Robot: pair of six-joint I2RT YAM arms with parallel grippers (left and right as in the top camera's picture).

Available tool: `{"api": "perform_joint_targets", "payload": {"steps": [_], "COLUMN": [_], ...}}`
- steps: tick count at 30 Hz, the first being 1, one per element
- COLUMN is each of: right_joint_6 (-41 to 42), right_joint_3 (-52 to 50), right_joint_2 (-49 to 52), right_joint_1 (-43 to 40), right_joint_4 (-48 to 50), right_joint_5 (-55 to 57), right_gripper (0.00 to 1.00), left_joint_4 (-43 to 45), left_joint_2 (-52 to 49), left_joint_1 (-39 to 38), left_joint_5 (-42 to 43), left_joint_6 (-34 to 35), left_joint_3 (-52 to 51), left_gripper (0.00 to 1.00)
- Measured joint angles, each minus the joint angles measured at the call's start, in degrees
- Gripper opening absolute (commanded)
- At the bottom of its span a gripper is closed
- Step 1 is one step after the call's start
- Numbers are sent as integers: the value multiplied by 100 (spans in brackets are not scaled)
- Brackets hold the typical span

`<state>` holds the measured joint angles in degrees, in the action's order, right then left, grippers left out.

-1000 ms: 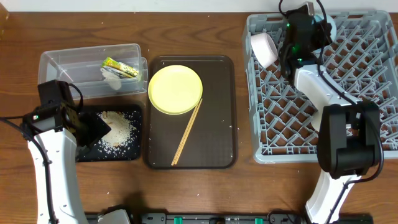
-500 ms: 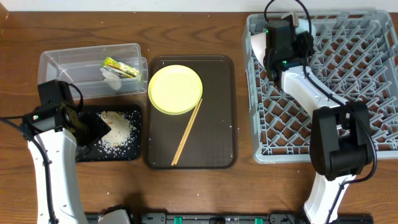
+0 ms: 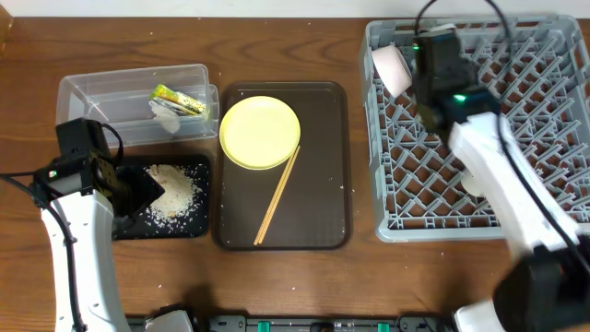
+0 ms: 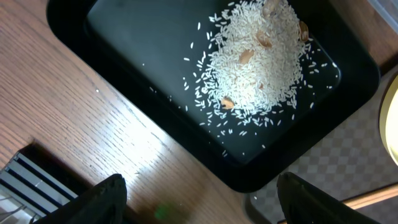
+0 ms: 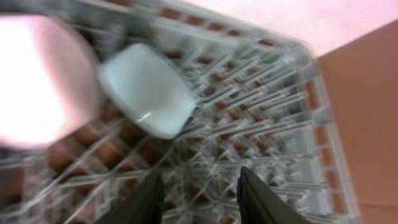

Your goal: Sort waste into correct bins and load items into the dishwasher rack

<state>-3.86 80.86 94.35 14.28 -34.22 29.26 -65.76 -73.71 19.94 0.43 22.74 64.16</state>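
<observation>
The grey dishwasher rack [image 3: 544,138] fills the right side. A white bowl [image 3: 391,69] lies on its side in the rack's far left corner and is a blur in the right wrist view [image 5: 37,81]. A small pale cup [image 5: 146,90] lies beside it. My right gripper [image 3: 431,57] [image 5: 202,199] is open and empty above the rack. The yellow plate [image 3: 260,132] and two chopsticks [image 3: 278,194] rest on the brown tray. My left gripper [image 3: 138,194] [image 4: 205,205] is open over the black tray's [image 4: 124,37] near edge, beside the rice [image 4: 255,56].
The clear tub [image 3: 101,97] holds the green-and-orange wrapper [image 3: 178,99] and a white scrap [image 3: 168,116]. The brown serving tray [image 3: 318,184] sits between the bins and the rack. A pale round item [image 3: 473,182] shows partly under my right forearm in the rack.
My right gripper has shifted a little toward the near side over the rack's far left corner, and its arm now reaches in from the lower right. The left arm has not moved.
</observation>
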Motion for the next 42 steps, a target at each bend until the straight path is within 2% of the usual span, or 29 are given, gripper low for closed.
{"api": "perform_joint_targets", "payload": {"steps": [4, 6, 12, 17, 20, 24, 32, 42], "right_joint_6": [398, 638, 1215, 1784, 2116, 2507, 2997, 3241], "right_joint_3": [2, 2, 2, 2, 2, 2, 0, 0], "right_joint_2": [-608, -667, -385, 188, 654, 1143, 1856, 2485], "right_joint_1": [55, 186, 898, 1718, 2234, 2824, 3665, 3807], "right_joint_4": [-476, -520, -564, -573, -514, -411, -133, -55], "right_joint_5": [-1869, -2861, -4242, -4581, -4682, -4778, -4815, -4699], "right_gripper": [47, 47, 46, 43, 29, 24, 21, 21], "left_joint_4": [-2, 0, -2, 0, -2, -2, 0, 0], "left_joint_2": [0, 0, 0, 0, 0, 0, 0, 0], "left_joint_1": [0, 0, 0, 0, 0, 0, 0, 0], "left_joint_5": [0, 0, 0, 0, 0, 0, 0, 0], "left_joint_6": [0, 0, 0, 0, 0, 0, 0, 0], "left_joint_3": [0, 0, 0, 0, 0, 0, 0, 0], "left_gripper": [81, 81, 81, 81, 81, 81, 81, 81]}}
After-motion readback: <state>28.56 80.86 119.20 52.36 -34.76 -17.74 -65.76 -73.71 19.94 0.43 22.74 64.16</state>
